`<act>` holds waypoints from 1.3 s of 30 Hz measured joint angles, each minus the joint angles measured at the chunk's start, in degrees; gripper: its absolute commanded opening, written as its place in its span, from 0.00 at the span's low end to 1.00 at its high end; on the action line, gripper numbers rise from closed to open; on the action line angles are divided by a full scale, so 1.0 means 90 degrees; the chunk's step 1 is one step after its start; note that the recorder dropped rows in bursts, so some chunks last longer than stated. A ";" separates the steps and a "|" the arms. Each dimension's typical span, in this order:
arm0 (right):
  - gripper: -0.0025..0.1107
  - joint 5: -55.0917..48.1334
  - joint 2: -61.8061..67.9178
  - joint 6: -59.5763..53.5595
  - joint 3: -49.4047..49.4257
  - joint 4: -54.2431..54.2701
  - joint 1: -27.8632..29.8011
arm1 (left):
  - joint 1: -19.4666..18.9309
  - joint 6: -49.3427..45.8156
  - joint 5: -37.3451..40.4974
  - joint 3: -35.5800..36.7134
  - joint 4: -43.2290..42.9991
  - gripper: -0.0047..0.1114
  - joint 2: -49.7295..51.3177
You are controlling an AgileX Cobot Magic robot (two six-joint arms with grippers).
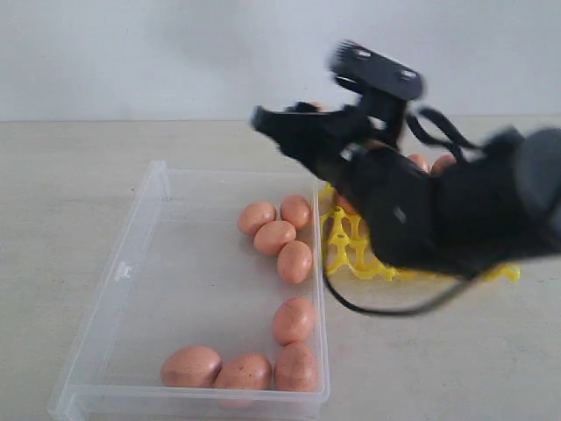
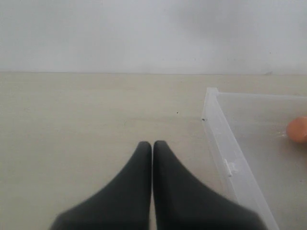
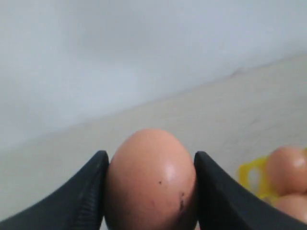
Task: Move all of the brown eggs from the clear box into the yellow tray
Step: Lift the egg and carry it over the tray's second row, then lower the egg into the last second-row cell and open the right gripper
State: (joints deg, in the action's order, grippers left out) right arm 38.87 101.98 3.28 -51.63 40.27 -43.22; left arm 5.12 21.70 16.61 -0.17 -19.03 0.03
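Note:
My right gripper [image 3: 150, 157] is shut on a brown egg [image 3: 151, 177] with dark speckles, the fingers pressed on both its sides. In the exterior view that arm is blurred, and its gripper [image 1: 260, 117] hangs above the far edge of the clear box [image 1: 131, 263]. Several brown eggs lie in the box, one group near the far right side [image 1: 274, 237] and one along the near right corner [image 1: 244, 372]. The yellow tray [image 1: 349, 253] sits right of the box, mostly hidden by the arm, with eggs in it [image 1: 419, 162]. My left gripper [image 2: 152, 143] is shut and empty over bare table.
The left wrist view has the box's corner and latch wall [image 2: 225, 148] beside my left gripper, with one egg [image 2: 298, 129] inside. The tray's edge [image 3: 250, 171] and two eggs in it [image 3: 287, 167] appear past the held egg. A black cable [image 1: 386, 309] loops under the right arm.

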 measured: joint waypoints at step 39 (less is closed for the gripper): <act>0.29 0.0939 0.1473 0.4370 0.0094 -1.0909 0.5824 | 0.0000 0.0000 0.0000 0.0000 0.0000 0.05 0.0000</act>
State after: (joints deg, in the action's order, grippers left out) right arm 47.32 115.24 42.61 -50.78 -57.91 9.19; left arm 5.12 21.70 16.61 -0.17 -19.03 0.03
